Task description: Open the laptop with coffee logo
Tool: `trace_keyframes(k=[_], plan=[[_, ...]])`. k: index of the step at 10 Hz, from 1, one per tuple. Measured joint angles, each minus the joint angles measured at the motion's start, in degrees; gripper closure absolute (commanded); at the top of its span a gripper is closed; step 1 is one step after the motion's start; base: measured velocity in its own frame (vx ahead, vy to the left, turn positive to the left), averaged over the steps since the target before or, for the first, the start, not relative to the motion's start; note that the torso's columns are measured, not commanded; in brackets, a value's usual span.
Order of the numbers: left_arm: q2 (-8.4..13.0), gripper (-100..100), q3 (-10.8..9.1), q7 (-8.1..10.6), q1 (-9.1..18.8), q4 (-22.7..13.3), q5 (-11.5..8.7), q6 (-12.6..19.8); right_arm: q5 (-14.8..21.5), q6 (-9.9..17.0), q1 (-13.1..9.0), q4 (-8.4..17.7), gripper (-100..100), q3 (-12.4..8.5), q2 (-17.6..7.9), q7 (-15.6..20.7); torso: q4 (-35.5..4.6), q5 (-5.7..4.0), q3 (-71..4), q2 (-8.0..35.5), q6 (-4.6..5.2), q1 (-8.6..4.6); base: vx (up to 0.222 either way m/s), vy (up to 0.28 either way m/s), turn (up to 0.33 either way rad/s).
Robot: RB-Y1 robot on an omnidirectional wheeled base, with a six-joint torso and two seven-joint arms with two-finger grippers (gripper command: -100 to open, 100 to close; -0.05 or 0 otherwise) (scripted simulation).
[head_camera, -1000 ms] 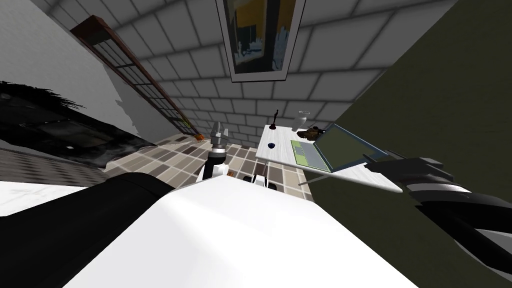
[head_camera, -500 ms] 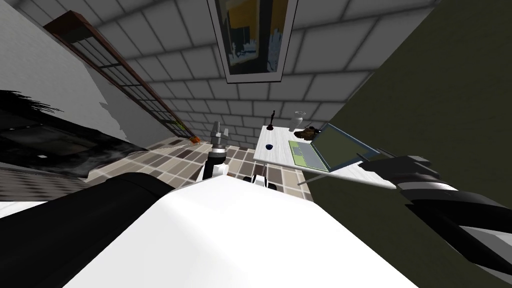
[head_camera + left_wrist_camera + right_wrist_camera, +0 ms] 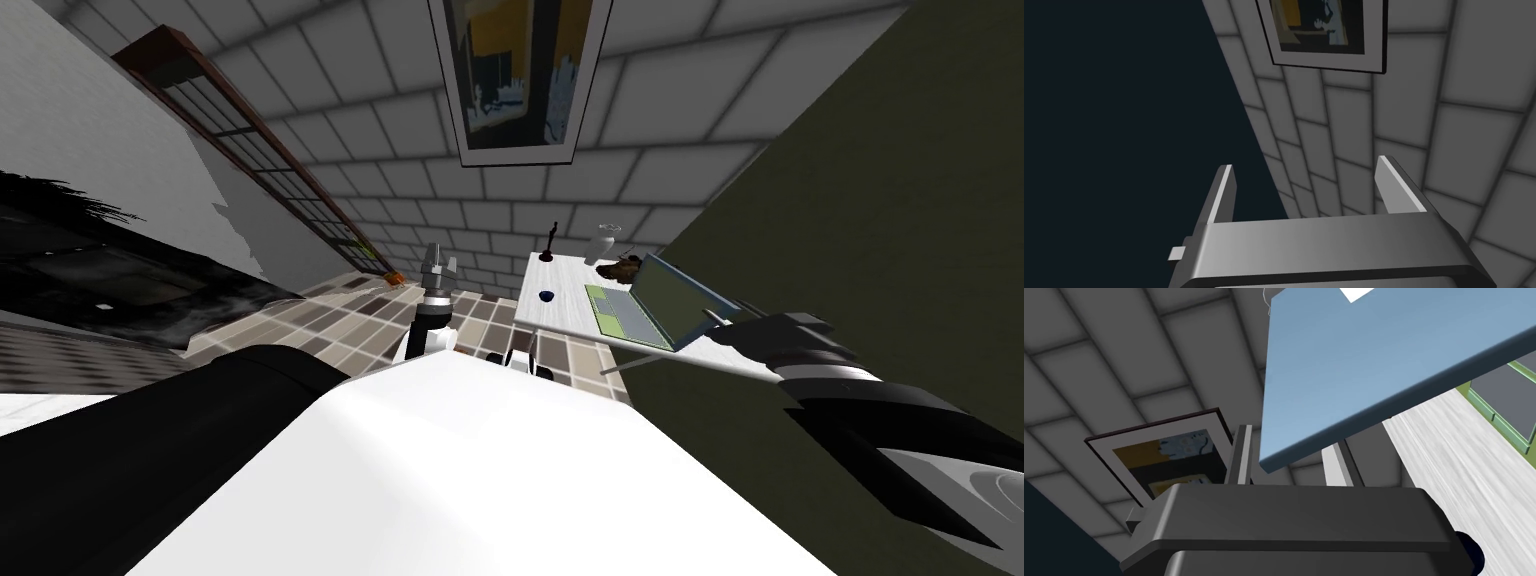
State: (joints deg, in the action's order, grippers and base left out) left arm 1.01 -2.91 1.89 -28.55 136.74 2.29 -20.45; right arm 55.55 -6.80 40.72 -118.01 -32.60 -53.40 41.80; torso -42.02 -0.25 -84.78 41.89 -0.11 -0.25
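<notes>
Grey blocks make up the big wall (image 3: 640, 150), with a framed picture (image 3: 515, 80) hanging at twelve o'clock. Below it stands a pale worktop (image 3: 560, 295). The laptop (image 3: 640, 305) lies on its three o'clock half, partly open, with the green keyboard deck facing up.

The right hand (image 3: 728, 322) reaches in from about four o'clock and meets the free edge of the lid (image 3: 1384, 363). Its fingers stand narrower than a full spread, with the lid's corner between them, so I take it to be pinching that corner. The left hand (image 3: 437, 262) is raised at nine o'clock of the worktop, spread and holding nothing.

A brown lump (image 3: 618, 267), a clear glass (image 3: 605, 238) and a small dark stand (image 3: 548, 240) sit along the far edge.

I'd expect the lid to be stiff, light and slick, and the base could slide or tip, so the far edge opposite the hinge is the place to hold.

From the head you see the deck and how far the lid is open. From the right wrist you see the lid's blue back and a cut-off white patch (image 3: 1356, 293) that may be the logo.
</notes>
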Motion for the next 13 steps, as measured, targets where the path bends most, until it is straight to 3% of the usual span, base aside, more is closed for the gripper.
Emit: trace_keyframes(k=[4, 12, 13], plan=[[0.0, 0, -0.01, 0.00, 0.0, 0.0, 0.0, 0.0, 3.6, 1.6, 0.7, -1.8, 100, 1.5, 0.8, 3.5, -0.2, 0.12, 0.2, 0.3, 0.09, -0.01, 0.004, 0.032, 0.047], [0.0, 0, 0.00, 0.00, 0.0, 0.0, 0.0, 0.0, 17.2, 8.7, 0.9, -3.8, 100, 10.2, 6.3, 16.6, -0.3, 0.35, 0.3, 0.5, 0.12, 0.37, -0.015, 0.021, 0.071], [0.0, 0, -0.01, 0.00, 0.0, 0.0, 0.0, 0.0, 18.0, 9.3, 0.9, -4.0, -100, 10.7, 6.5, 17.7, -0.4, 0.35, 0.3, 0.5, 0.14, 0.33, 0.024, 0.023, -0.120]])
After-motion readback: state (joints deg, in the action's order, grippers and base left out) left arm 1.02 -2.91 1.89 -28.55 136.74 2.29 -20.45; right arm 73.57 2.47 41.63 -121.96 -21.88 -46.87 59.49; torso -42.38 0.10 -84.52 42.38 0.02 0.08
